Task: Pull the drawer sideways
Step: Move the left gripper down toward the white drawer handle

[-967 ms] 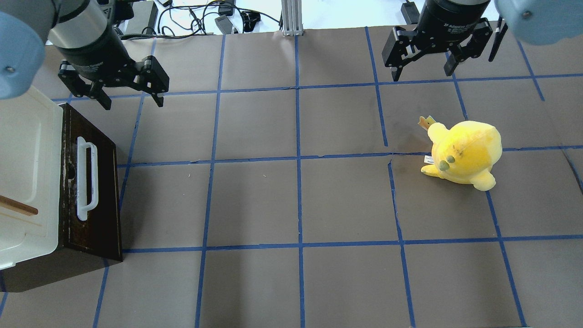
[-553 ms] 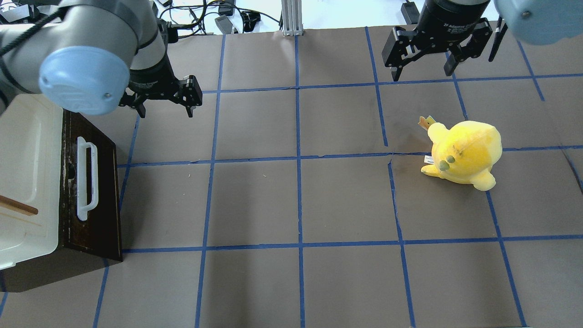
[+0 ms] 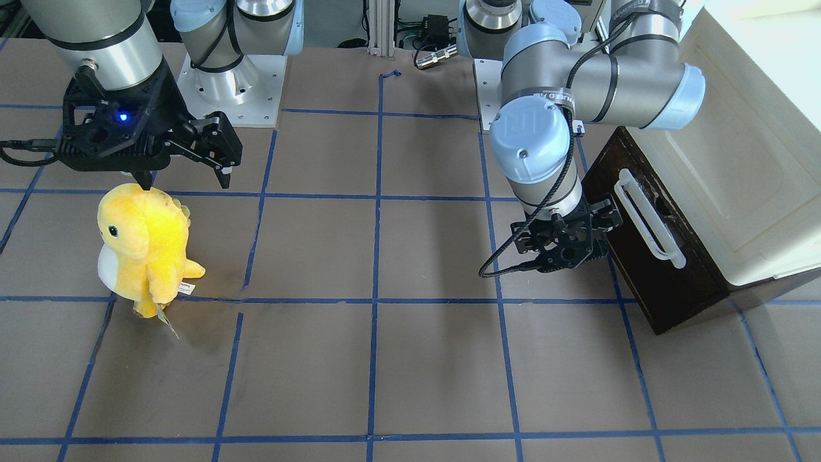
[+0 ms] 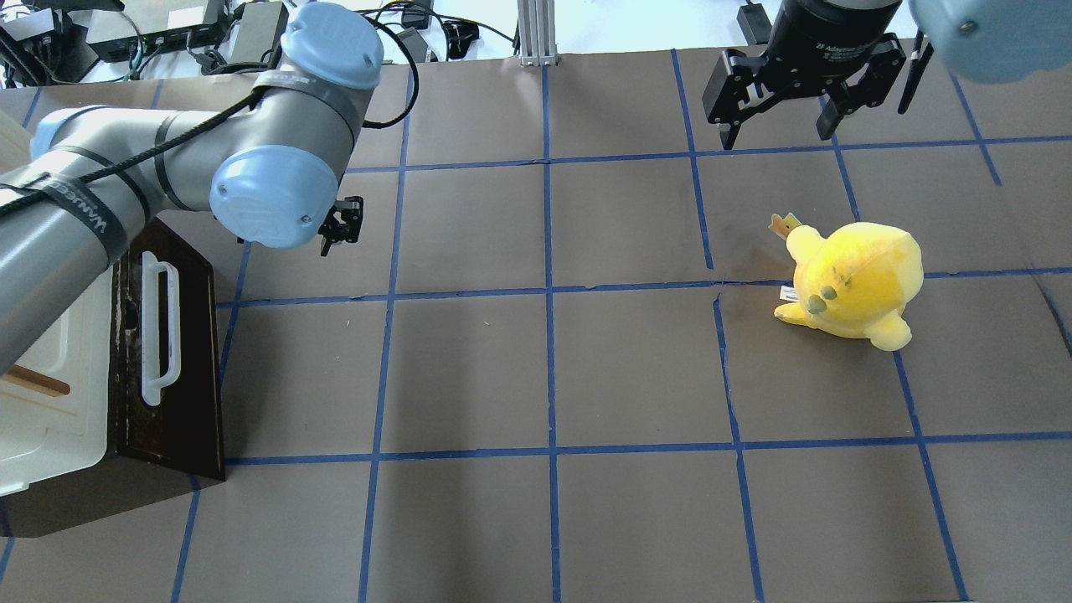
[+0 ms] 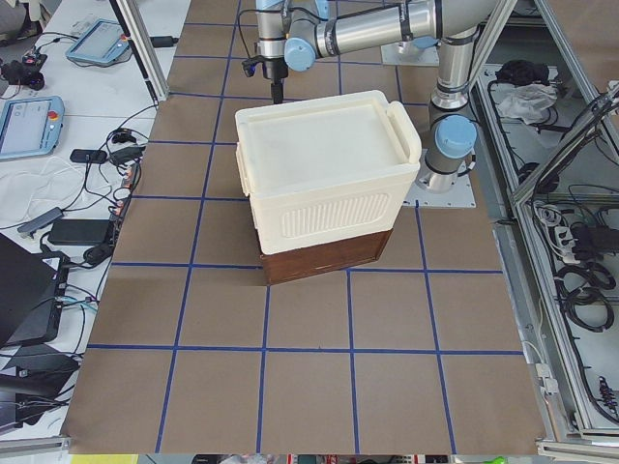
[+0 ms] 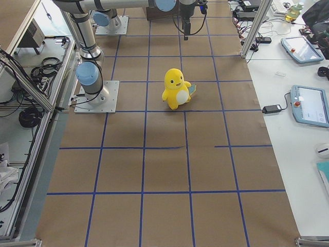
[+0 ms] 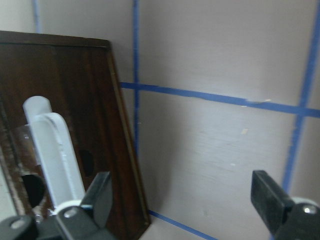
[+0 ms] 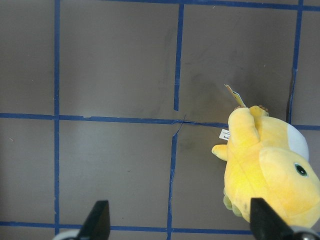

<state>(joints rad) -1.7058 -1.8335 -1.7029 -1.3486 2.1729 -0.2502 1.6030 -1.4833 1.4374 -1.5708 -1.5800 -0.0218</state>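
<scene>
The drawer (image 4: 194, 352) looks shut at the robot's left end of the worktop (image 4: 553, 368), its dark front facing the middle and its white bar handle (image 4: 159, 331) running lengthwise along that front. The jaws of the left arm (image 3: 545, 186), wide open and empty, hover just in front of the panel near one handle end; the bar lies off to one side of their gap, not inside it. The jaws of the right arm (image 4: 829, 33), also open and empty, are well apart.

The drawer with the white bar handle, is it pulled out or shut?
Shut. Its dark front panel lies flush against the cabinet, no inner sides show, and the left gripper is beside the handle, not on it.
</scene>
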